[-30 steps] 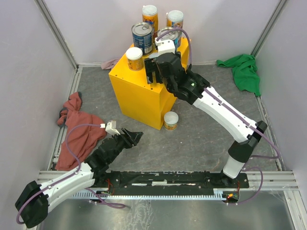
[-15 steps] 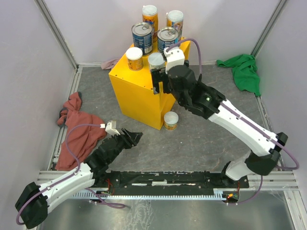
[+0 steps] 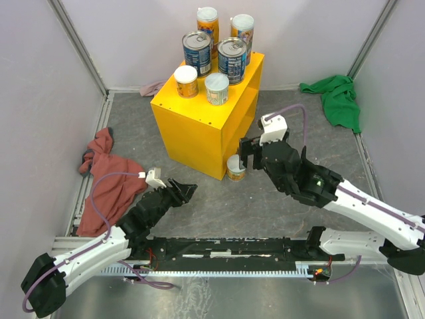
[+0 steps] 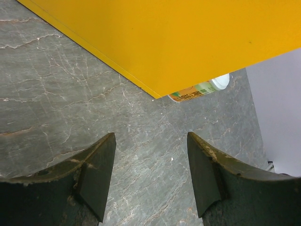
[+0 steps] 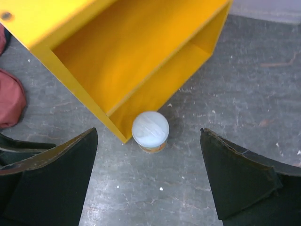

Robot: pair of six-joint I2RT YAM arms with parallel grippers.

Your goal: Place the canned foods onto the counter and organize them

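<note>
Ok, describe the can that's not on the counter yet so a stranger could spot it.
Find the big yellow counter in the middle. At its near corner, beside the open shelved side, a short white-lidded can stands upright on the grey table. It is the only can down there; the other six sit on the counter's top.

There are seven cans in all. Two tall orange cans (image 3: pixel 208 23) (image 3: pixel 242 30). Two wide blue cans (image 3: pixel 197 53) (image 3: pixel 232 60) with silver tops. Three short white-lidded cans (image 3: pixel 186 81) (image 3: pixel 217 88) (image 3: pixel 235 167). Six of them stand on the one yellow counter (image 3: pixel 192 126). One stands on the bench (image 3: pixel 285 119). There are three cloths: one red cloth (image 3: pixel 109 179), one green cloth (image 3: pixel 339 96) and one small pink cloth (image 3: pixel 153 88). There are two grippers, the left gripper (image 4: pixel 150 141) and the right gripper (image 3: pixel 247 155).
</note>
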